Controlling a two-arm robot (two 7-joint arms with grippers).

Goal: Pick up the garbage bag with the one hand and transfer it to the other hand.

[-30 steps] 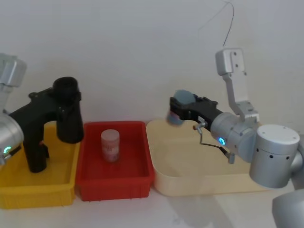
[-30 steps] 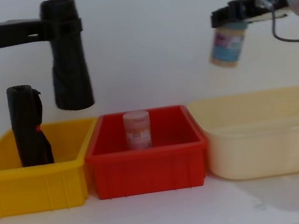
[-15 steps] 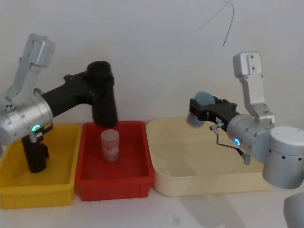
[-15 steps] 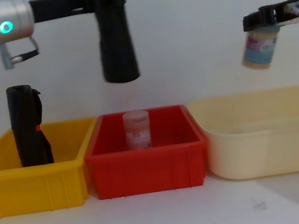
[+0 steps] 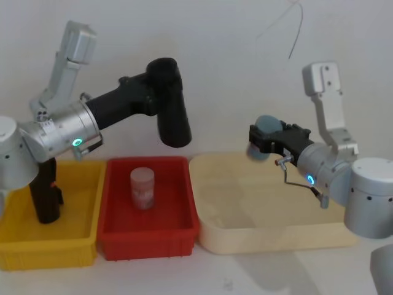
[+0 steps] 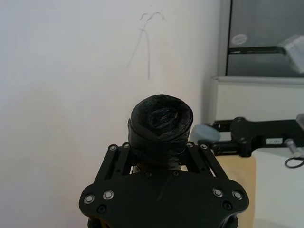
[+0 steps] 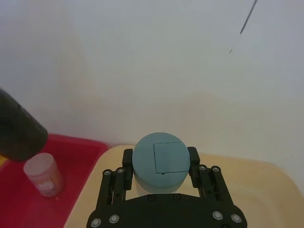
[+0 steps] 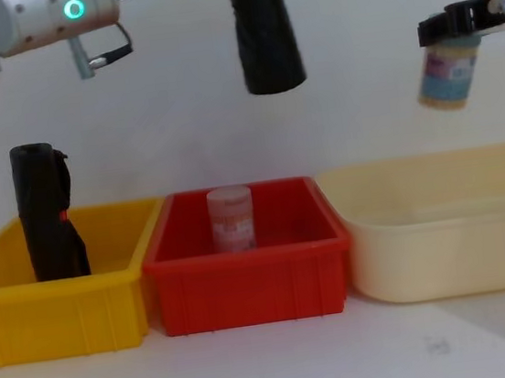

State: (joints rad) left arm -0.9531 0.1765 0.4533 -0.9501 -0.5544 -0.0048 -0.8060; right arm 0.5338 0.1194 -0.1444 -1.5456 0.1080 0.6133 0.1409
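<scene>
Left gripper (image 5: 155,92) is up high, clamped on the garbage bag (image 5: 174,120) near the roll's upper end. The roll hangs almost upright, lower end tipped a little toward the robot's right. From the chest view the garbage bag (image 8: 261,31) hangs in the air well above the red bin (image 8: 245,277), over its right half, touching nothing below. In the left wrist view the round wound end of the garbage bag (image 6: 161,121) sits between the fingers (image 6: 111,159). The left arm's ring light (image 5: 76,142) glows teal.

Right gripper (image 5: 265,142) is also raised, closed around a blue-lidded jar (image 8: 447,73). The jar hangs below the gripper, slightly tilted, over the cream bin (image 5: 270,236) on its left back side. In the right wrist view the lid of the blue-lidded jar (image 7: 160,161) is gripped on both sides. The blue light (image 5: 310,180) on the right arm is lit. The two grippers are well apart, roll and jar not touching.

Down on the table (image 5: 245,276) three bins sit side by side: yellow bin (image 5: 43,252) on the left, red in the middle, cream on the right. A second black roll (image 5: 46,196) with a kinked outline stands upright in the yellow bin. A pale pink jar (image 5: 142,187) stands upright in the red bin.
</scene>
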